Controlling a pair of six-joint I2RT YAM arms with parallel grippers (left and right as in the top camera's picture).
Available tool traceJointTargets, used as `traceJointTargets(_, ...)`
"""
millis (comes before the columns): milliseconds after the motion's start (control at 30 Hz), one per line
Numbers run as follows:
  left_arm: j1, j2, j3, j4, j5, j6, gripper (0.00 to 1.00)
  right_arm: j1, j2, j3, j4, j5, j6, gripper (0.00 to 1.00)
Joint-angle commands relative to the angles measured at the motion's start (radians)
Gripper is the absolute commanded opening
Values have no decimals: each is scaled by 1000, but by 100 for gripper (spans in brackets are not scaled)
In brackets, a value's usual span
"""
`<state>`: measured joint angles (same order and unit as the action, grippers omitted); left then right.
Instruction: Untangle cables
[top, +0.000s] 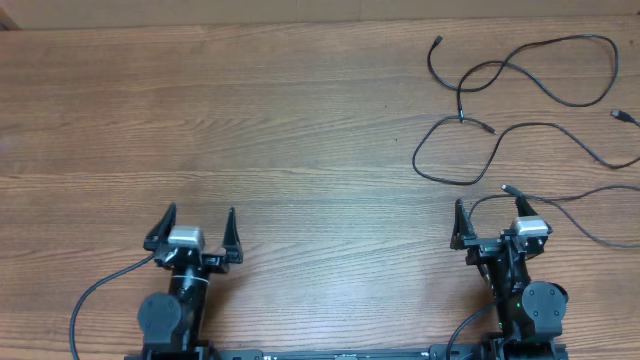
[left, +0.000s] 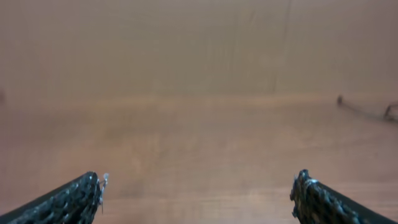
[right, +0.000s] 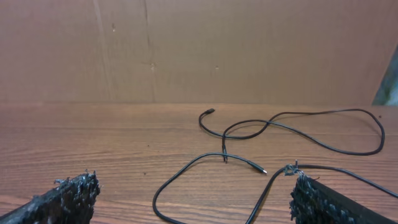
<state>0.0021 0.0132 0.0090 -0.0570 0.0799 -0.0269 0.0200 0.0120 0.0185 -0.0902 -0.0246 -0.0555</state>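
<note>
Two hands (top: 201, 213) (top: 489, 204) agape; at least three cables (top: 487, 127)

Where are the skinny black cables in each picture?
Overhead: the cables sprawl across the top right part of the picture.
Left wrist: only a blurry bit shows, at the far right edge.
Right wrist: they loop across the middle and right.
Shared landmark: the wooden table lies under everything in all three views.

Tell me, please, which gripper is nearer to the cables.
Right. The right gripper faces the cables at close range, one cord passing right by it; the left gripper is far across the table from them.
</note>
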Motion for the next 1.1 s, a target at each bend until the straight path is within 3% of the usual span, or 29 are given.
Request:
traceJointTargets(0, 6, -11, -5, -19, -48, -13, 100, -3, -9, -10, 6, 8, 6, 100)
traceJointTargets(200, 6, -11, -5, -22, -58, 77, 100, -3, -9, -10, 6, 8, 6, 100)
traceJointTargets(400, 6, -11, -5, -24, -62, 84, 99, -3, -9, -10, 6, 8, 6, 100)
traceJointTargets(700, 6, -11, -5, -19, -140, -48, 100, -3, -9, -10, 6, 8, 6, 100)
traceJointTargets(1067, 6, -11, -5, -21, -118, -48, 99, -3, -9, -10, 6, 8, 6, 100)
